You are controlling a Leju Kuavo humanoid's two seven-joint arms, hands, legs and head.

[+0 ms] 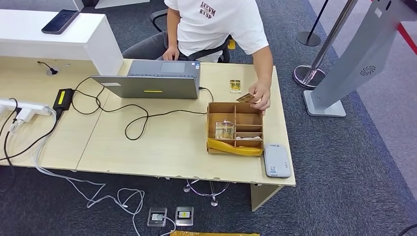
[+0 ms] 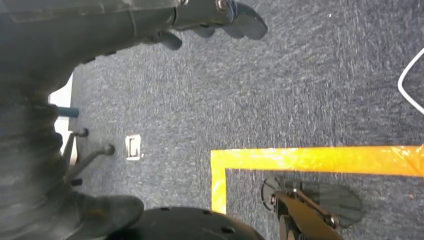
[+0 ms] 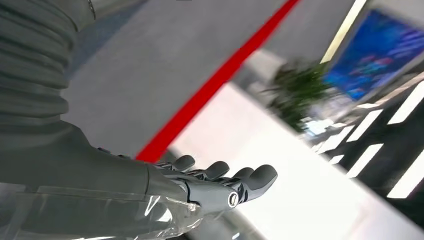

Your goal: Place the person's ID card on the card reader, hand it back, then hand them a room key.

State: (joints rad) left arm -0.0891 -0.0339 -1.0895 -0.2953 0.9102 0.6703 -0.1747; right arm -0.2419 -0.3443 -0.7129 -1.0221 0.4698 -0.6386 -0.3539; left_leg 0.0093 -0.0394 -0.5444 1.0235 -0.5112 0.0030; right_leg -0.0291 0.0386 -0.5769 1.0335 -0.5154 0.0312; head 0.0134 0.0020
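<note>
A person in a white T-shirt sits behind the wooden table (image 1: 162,147). Their hand (image 1: 260,94) holds a brownish ID card (image 1: 245,98) over the far edge of a wooden compartment box (image 1: 235,129). A grey card reader (image 1: 277,160) lies at the table's near right corner, beside the box. Another small card (image 1: 235,86) lies on the table beyond the box. My left hand (image 2: 215,20) hangs above the carpet with nothing in it. My right hand (image 3: 215,182) has its fingers stretched out and holds nothing.
A grey laptop (image 1: 152,78) stands at the table's middle back, with black cables (image 1: 133,120) trailing left to a power strip (image 1: 19,108). Yellow tape (image 2: 310,159) marks the carpet. A grey kiosk stand (image 1: 354,59) and barrier posts (image 1: 314,64) stand to the right.
</note>
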